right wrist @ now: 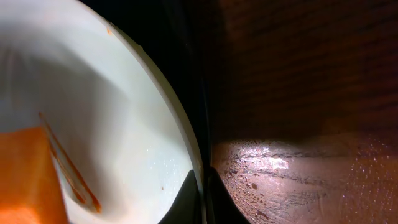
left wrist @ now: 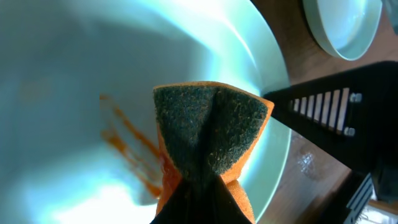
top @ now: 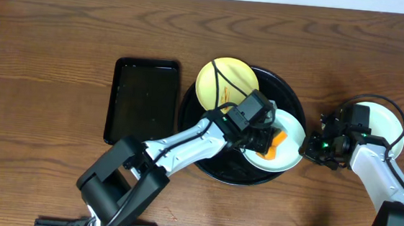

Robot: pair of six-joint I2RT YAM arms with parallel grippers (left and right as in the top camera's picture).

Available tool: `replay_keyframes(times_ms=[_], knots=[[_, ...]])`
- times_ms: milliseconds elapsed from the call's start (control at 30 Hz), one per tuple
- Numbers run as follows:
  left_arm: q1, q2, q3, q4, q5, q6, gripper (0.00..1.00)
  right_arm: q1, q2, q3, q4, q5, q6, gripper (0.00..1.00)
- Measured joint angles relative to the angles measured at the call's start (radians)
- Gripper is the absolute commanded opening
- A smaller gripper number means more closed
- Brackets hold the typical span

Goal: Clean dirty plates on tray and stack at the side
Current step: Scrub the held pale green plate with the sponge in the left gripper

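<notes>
Well, from above, the left tool (top: 268, 141) pinches an orange sponge (top: 278, 145) onto the mint plate (top: 293, 130), which lies across the right rim of the round tray (top: 216, 166), near the yellow plate (top: 223, 78). The right tool (top: 309, 146) meets that plate's outer edge, and a second mint plate (top: 382, 116) sits behind it on the tabletop (top: 47, 57). A hard scrub could, I think, shove the dirty plate off the rim.

Through the left wrist camera, the sponge (left wrist: 211, 134) is folded tight in the tool's grip, scouring side toward the camera, just beside the sauce streaks (left wrist: 130, 143) on the plate (left wrist: 62, 62). If that fold slips, the sponge may pop loose, or the tool may scrape the plate.

Through the right wrist camera, the right tool (right wrist: 202, 196) is clamped on the plate's (right wrist: 112, 112) thin rim, with a jaw on either side. The hold looks slight. Sideways scrubbing could twist the plate free, or only smear the sauce (right wrist: 68, 168).
</notes>
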Motion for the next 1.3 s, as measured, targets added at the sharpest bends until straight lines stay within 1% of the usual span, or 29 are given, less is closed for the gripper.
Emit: replay_keyframes(times_ms=[367,533,733,1033,1200,1300], knots=[[-0.067,0.026,0.006,0.014,0.009,0.0,0.08,0.0,0.0,0.0,-0.002,0.0,0.0,0.01],[-0.063,0.071,0.008,0.012,-0.041,0.0,0.07,0.0,0.0,0.0,-0.007,-0.005,0.0,0.01],[-0.035,0.071,0.011,0.004,-0.143,0.002,0.08,0.0,0.0,0.0,-0.009,-0.005,0.0,0.01],[0.037,0.071,0.012,-0.003,-0.202,0.002,0.07,0.0,0.0,0.0,-0.011,-0.005,0.002,0.01],[0.049,0.063,0.019,-0.074,-0.212,0.011,0.07,0.0,0.0,0.0,-0.014,-0.006,0.003,0.01],[0.048,0.034,0.019,-0.134,-0.249,0.027,0.08,0.0,0.0,0.0,-0.015,-0.007,0.003,0.01]])
